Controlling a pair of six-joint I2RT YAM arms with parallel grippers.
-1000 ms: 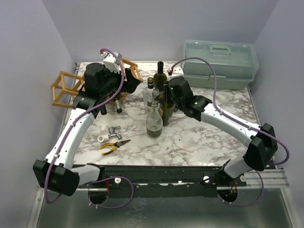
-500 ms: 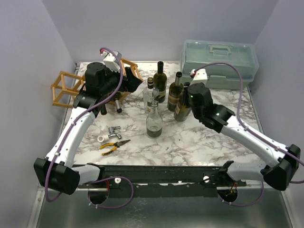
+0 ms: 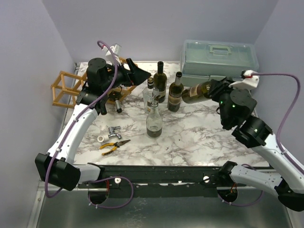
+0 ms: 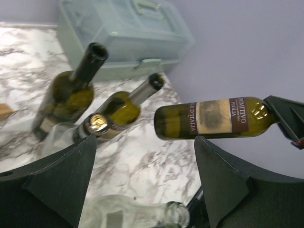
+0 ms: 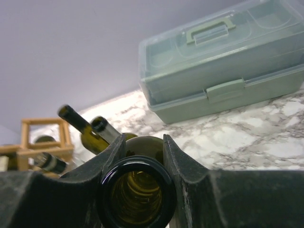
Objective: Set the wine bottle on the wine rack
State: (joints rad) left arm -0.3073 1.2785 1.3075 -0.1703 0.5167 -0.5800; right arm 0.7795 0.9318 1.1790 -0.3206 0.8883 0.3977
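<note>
Marble-patterned tabletop (image 3: 199, 135) carries most of the scene. The right gripper (image 3: 219, 90) is clenched around the neck of a dark olive-green glass wine bottle with a tan label (image 3: 198, 92), held lifted clear of the table and lying nearly level, its base pointing left toward the other bottles. In the left wrist view that same bottle (image 4: 213, 118) hangs sideways in the air, and in the right wrist view its open mouth (image 5: 137, 195) sits between the two black fingers (image 5: 183, 166).

The left gripper (image 3: 137, 75) hovers with its jaws spread apart and nothing between them, pointing right, just in front of the light-brown wooden lattice wine rack (image 3: 64, 88) at the table's back left. A dark bottle (image 3: 115, 100) already lies in the rack, partly hidden by the left arm.

Standing near the table's centre are two upright green bottles (image 3: 160, 83) and (image 3: 175, 93), plus two clear glass bottles (image 3: 154, 121) and (image 3: 150, 93). A translucent pale-green plastic toolbox (image 3: 220, 63) sits at the back right. Near the front left lie yellow-handled pliers (image 3: 114, 145) and a small metal fitting (image 3: 113, 131).
</note>
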